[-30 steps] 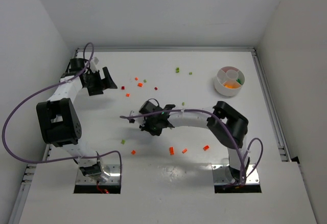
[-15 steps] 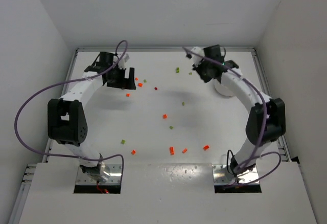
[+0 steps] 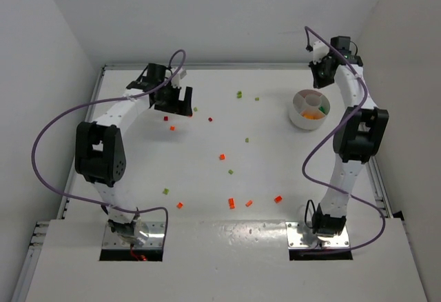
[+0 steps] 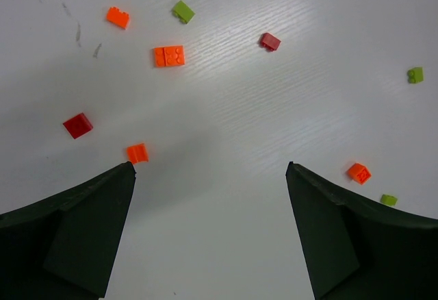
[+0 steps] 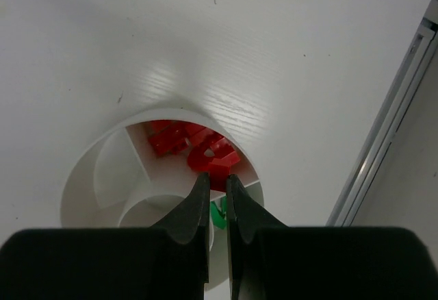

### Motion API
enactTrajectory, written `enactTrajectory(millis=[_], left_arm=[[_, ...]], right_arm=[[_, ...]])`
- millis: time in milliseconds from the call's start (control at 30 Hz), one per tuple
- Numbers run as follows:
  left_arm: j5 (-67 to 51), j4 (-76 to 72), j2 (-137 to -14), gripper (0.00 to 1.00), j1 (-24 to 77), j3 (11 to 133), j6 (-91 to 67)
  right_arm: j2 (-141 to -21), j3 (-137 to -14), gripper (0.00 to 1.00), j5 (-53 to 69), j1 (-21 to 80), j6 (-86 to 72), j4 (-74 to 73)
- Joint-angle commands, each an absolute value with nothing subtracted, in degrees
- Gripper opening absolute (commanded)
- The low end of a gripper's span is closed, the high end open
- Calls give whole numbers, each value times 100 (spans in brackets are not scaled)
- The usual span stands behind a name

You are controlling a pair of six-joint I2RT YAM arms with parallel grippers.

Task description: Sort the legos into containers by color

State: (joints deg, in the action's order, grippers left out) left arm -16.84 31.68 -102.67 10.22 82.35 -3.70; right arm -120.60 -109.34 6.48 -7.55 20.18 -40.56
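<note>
Small legos lie scattered over the white table: orange ones (image 3: 231, 203) near the front, green ones (image 3: 239, 94) at the back. My left gripper (image 3: 176, 105) hangs open over the back left. In its wrist view the left gripper (image 4: 210, 170) is empty, with an orange lego (image 4: 137, 153) beside one fingertip and a red lego (image 4: 78, 125) further out. The round white dish (image 3: 303, 123) sits at the back right. My right gripper (image 3: 322, 76) is above its far side. That right gripper (image 5: 217, 177) is shut on a red lego (image 5: 217, 170) over the compartment of red legos (image 5: 174, 135).
An orange 2x2 brick (image 4: 169, 55), a dark red brick (image 4: 269, 41) and green bricks (image 4: 183, 11) lie ahead of the left gripper. The dish also holds orange (image 3: 311, 116) and green (image 5: 219, 212) pieces. A metal rail (image 3: 365, 143) runs along the table's right edge.
The right arm swung from the middle of the table to the back right, over the dish, its jaws staying shut. The left gripper moved right along the back, still open.
</note>
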Motion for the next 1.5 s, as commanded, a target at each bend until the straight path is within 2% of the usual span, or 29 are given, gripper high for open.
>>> enactTrajectory(millis=[0, 100, 333, 433, 600, 667, 800, 933, 1033, 1267, 1367, 1467], left_arm=[[-1600, 3164, -10239, 99, 1116, 8490, -387], [-1547, 3164, -10292, 99, 1116, 8490, -387], [-1494, 3164, -10397, 99, 1168, 8604, -439], [-1354, 3164, -10397, 99, 1169, 8604, -500], [-1090, 3164, -10222, 99, 1038, 8543, -641], [-1090, 3164, -10169, 99, 897, 8438, -816], [-1212, 3111, -10116, 99, 423, 8385, -923], [-985, 3111, -10116, 99, 237, 8210, -976], [-801, 3111, -10116, 99, 124, 8157, -976], [-677, 3111, -10116, 99, -43, 8095, -976], [-677, 3111, -10116, 99, -105, 8033, -923], [-729, 3111, -10116, 99, -158, 7980, -923]], right_arm=[[-12129, -11276, 0, 1028, -756, 1986, -4324], [-12182, -11276, 0, 1028, -809, 1986, -4438], [-12375, -11329, 27, 1081, -809, 1986, -4632], [-12375, -11329, 32, 1081, -809, 1986, -4580], [-11955, -11276, 33, 1081, -809, 1986, -4237], [-11787, -11224, 30, 1177, -721, 2039, -4106], [-11452, -11171, 26, 1538, -47, 1838, -4008], [-11750, -11339, 23, 1933, 921, 1338, -4491], [-11829, -10855, 23, 1802, 1719, 933, -3957], [-12761, -11118, 22, 1635, 2768, 335, -3595], [-13051, -11257, 32, 1442, 3058, 334, -3472], [-13341, -11556, 32, 1354, 3260, 281, -3690]])
